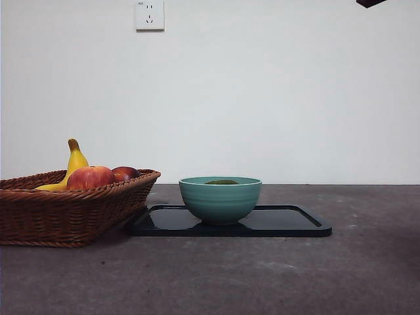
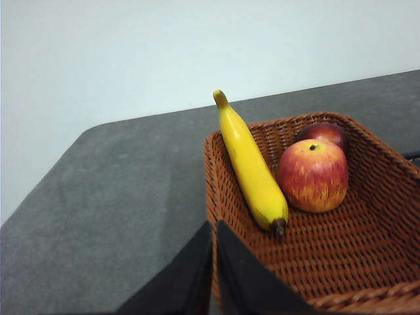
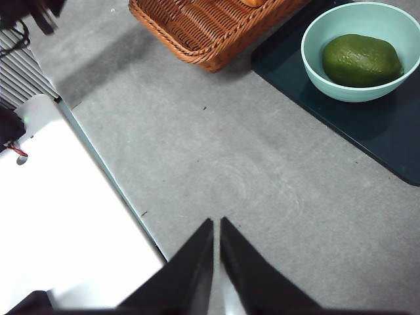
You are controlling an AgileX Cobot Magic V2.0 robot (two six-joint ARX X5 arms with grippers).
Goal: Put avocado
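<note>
Already the avocado (image 3: 361,60) is found lying inside the teal bowl (image 3: 315,29), which is set on the dark tray (image 3: 387,131) on the tabletop (image 3: 262,197), just beside the wicker basket (image 3: 197,29). The placing is judged to be done, or nearly so.

The right gripper (image 3: 216,226) is held well above the tabletop, apart from the bowl, its fingers pressed almost together with nothing between them. From it the avocado lies ahead and off to one side, its long axis laid across the bowl; any further move towards the fruit would have to be made diagonally over the bare tabletop.

The left gripper (image 2: 214,230) is held over the near corner of the basket, its fingers likewise closed to a thin slit and empty. Only the banana (image 2: 252,164), the red apple (image 2: 314,174) and a darker fruit (image 2: 325,133) behind it are faced there. The bowl is not shown in that view, so the right arm is judged the nearer to the avocado.
</note>
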